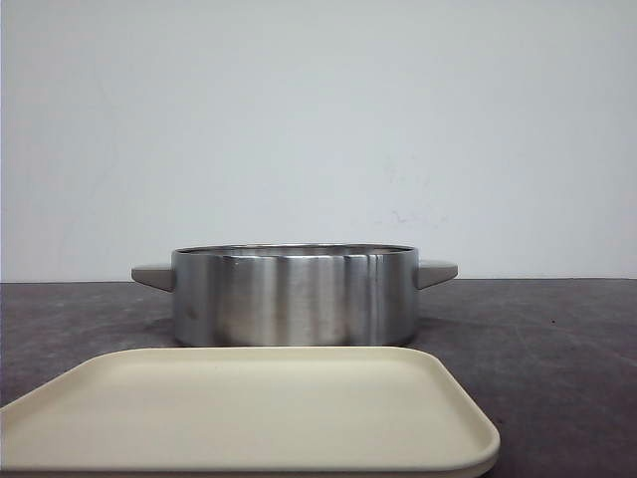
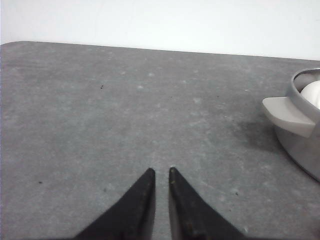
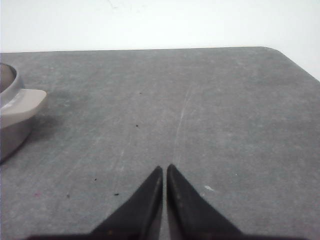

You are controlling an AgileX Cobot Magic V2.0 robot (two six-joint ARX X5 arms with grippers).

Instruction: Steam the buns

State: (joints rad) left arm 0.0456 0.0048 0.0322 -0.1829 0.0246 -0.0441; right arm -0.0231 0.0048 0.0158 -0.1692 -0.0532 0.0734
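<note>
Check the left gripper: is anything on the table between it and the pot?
Nothing visible. The left gripper hangs shut over bare table, and the stretch across to the pot and its handle holds nothing. Something white shows inside the rim.

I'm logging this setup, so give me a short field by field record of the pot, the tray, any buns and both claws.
pot: steel pot with grey side handles, on dark table
tray: cream tray, bare, nearer the camera than the pot
buns: white rounded shape inside pot, likely a bun
left claw: shut, holding nothing
right claw: shut, holding nothing
</note>
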